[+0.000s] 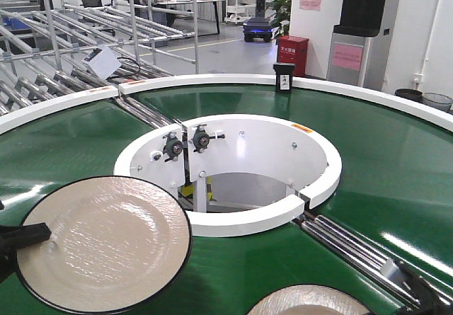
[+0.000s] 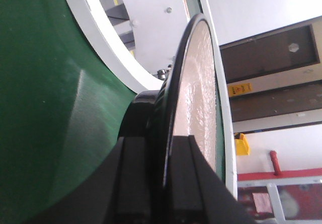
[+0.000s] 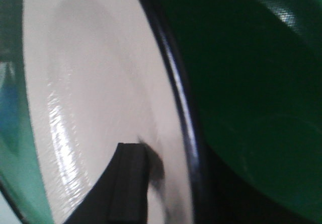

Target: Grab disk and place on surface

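A cream disk with a black rim hangs tilted over the green conveyor belt at the lower left. My left gripper is shut on its left edge. The left wrist view shows this disk edge-on, with the rim pinched in the left gripper. A second cream disk shows at the bottom edge. In the right wrist view the right gripper has one finger lying on this disk's face near the rim, and the other finger is hidden behind it. The dark glossy surface at the right of that view is the green belt.
A white inner ring surrounds a round opening in the middle of the belt. Metal rollers cross the belt at the right. A small black box stands on the white outer rim. Roller racks fill the back left.
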You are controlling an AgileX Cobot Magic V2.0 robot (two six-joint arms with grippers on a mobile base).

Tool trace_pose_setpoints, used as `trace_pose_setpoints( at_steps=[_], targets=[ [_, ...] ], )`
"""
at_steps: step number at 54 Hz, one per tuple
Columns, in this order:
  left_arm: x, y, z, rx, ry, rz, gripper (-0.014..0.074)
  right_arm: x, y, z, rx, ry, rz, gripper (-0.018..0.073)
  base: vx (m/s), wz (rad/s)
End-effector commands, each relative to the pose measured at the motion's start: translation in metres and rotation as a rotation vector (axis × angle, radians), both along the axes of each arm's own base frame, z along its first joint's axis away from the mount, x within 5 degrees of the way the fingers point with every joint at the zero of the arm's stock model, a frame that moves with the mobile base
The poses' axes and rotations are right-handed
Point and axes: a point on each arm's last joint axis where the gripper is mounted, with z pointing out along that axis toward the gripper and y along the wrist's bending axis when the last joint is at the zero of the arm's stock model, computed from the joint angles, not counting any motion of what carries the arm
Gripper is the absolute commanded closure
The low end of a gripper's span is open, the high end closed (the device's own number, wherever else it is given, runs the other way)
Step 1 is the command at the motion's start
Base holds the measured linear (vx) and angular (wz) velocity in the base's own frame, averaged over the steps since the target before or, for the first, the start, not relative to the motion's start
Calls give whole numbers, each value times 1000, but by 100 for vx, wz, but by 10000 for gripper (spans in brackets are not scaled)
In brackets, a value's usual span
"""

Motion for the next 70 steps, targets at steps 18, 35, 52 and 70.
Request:
trace_pose_setpoints(
  at_steps=[18,35,52,70],
  targets=[
    [4,5,26,-89,-90,107,601,18,10,140,189,-140,-120,567,0,0],
    [3,-24,27,-100,-88,-11,601,20,19,236,388,-305,-185,564,0,0],
    [-6,-84,27,-148,-48,-215,601,24,67,267,440,-396,-200,563,0,0],
    [-10,-113,41,-176,-58,-307,598,26,68,268,441,-414,-221,559,0,0]
  ],
)
